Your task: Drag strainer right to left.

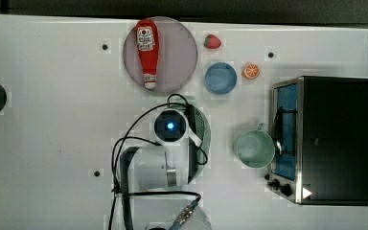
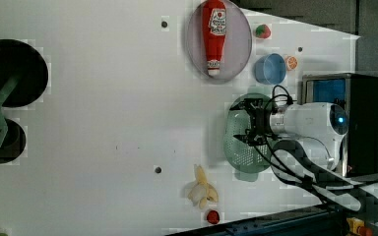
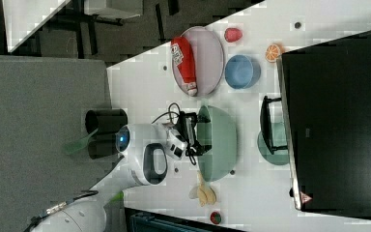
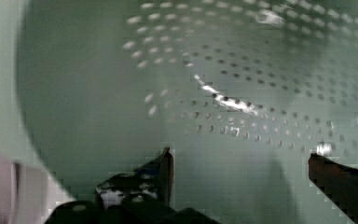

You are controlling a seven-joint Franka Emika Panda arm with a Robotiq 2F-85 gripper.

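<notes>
We see the pale green oval plastic strainer [image 4: 242, 93], its smooth inside dotted with perforations, beneath the black end effector [image 4: 240, 161], whose fingers stand released, apart.

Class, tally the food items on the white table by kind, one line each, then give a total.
Ketchup bottle: 1
Strawberry: 1
Orange half: 1
Banana: 1
Small round red fruit: 1
Total: 5

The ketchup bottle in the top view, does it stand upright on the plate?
No, the ketchup bottle lies on its side across the round plate.
</notes>
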